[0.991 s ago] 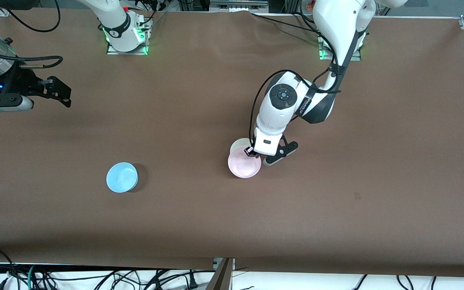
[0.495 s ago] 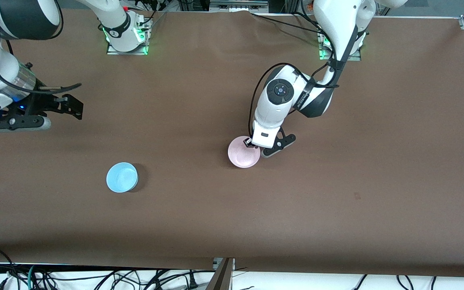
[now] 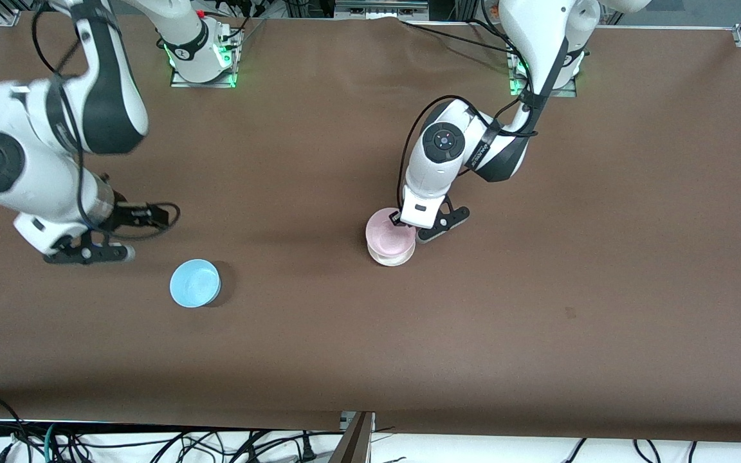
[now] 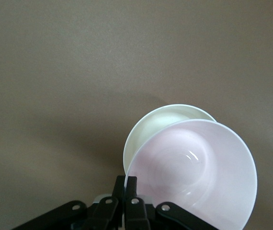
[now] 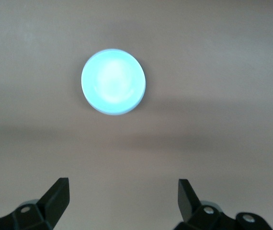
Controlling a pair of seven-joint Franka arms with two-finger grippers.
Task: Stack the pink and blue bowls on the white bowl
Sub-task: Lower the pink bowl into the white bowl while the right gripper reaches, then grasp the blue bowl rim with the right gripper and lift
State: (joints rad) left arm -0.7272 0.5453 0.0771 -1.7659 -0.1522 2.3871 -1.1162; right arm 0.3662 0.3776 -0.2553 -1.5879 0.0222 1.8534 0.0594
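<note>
My left gripper (image 3: 401, 224) is shut on the rim of the pink bowl (image 3: 388, 236) and holds it tilted over the white bowl (image 3: 391, 259) near the table's middle. In the left wrist view the pink bowl (image 4: 199, 172) covers most of the white bowl (image 4: 158, 123), and the left gripper (image 4: 131, 184) pinches the pink rim. The blue bowl (image 3: 195, 283) sits alone on the table toward the right arm's end. My right gripper (image 3: 152, 217) is open and empty above the table, close to the blue bowl. The right wrist view shows the blue bowl (image 5: 113, 82) past the spread fingertips of the right gripper (image 5: 122, 194).
The brown table (image 3: 538, 308) holds only the bowls. The arm bases (image 3: 203, 61) stand along the edge farthest from the front camera. Cables hang below the table's near edge.
The left gripper has carried the pink bowl over the white bowl. The right arm has swung in from the table's end toward the blue bowl.
</note>
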